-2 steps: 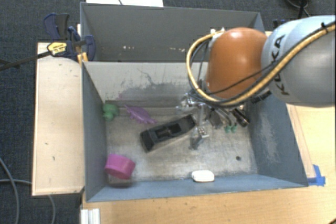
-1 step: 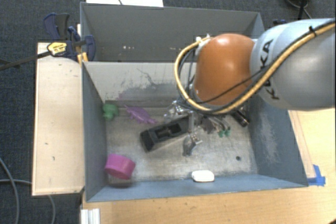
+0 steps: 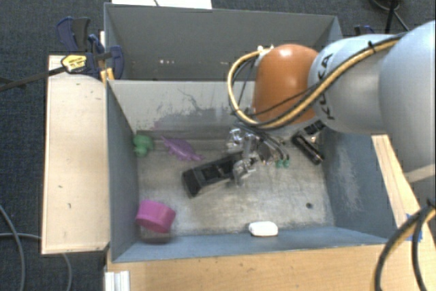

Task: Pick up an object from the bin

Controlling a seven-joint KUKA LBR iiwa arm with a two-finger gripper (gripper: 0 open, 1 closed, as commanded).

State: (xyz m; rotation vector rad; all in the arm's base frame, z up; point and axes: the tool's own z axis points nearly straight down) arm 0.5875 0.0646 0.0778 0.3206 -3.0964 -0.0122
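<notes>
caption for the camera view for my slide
Gripper at the right end of a long black object mid-bin; pink block and white oval lie apart

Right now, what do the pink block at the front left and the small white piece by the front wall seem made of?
Pink block: probably foam or soft plastic, matte, evenly coloured with no glints. White piece: likely smooth hard plastic, rounded with a faint sheen; rubber is possible too.
</notes>
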